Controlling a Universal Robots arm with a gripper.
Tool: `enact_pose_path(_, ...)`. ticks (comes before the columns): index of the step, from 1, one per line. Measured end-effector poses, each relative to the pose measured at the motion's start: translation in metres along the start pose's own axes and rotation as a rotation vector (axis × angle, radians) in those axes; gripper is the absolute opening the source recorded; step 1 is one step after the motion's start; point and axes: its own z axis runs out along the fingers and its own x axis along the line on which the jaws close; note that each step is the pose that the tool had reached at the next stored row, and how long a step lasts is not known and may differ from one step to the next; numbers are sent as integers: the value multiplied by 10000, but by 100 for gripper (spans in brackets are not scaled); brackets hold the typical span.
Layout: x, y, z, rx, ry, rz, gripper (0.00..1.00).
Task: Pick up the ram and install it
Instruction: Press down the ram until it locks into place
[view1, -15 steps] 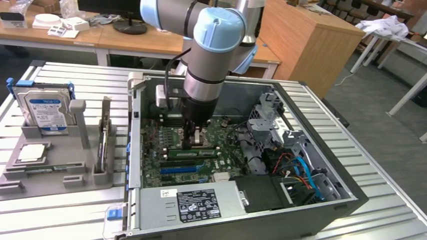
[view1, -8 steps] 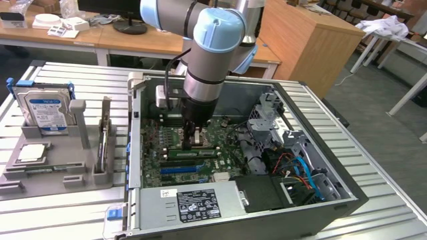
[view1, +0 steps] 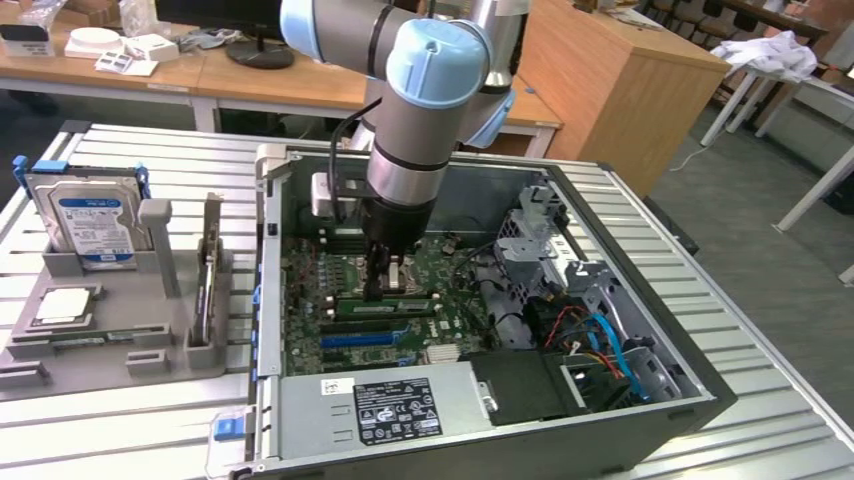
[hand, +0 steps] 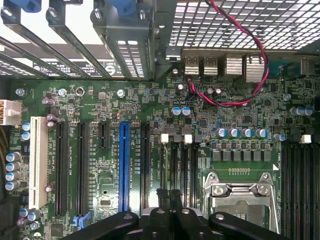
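Insp. notes for you, nearest first.

- Front of the case (view1: 694, 395): power supply (view1: 387, 405) with its black-and-white label lies closest in the ext. view. Coloured cables (view1: 601, 345) are bundled to the ext. view's right of it.
- Motherboard (view1: 334, 275): the blue slot (view1: 363, 338) sits nearer than the pincer. In the wrist view the same blue slot (hand: 124, 165) runs beside black slots, with the processor socket (hand: 240, 192) close to the fingertips.
- Gripper (view1: 384, 290): your arm (view1: 427, 90) points it straight down into the case. Wrist view shows the gripper (hand: 170, 192) with its fingers pressed together — closed, nothing clamped between them.
- Ram (view1: 344, 309): a long green stick lies along the memory slots directly beneath the fingertips. You can't tell contact or full seating from here.
- Holder (view1: 80, 340), ext. view's left of the case: it carries the hard drive (view1: 91, 215) upright and the processor chip (view1: 64, 305) flat — both well apart from the pincer.
- Background: wooden desks (view1: 601, 70) stand beyond the metal table (view1: 160, 145).
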Motion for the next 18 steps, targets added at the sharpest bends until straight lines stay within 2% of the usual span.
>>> enact_pose_path(18,1,-1,36,1,0,0,10)
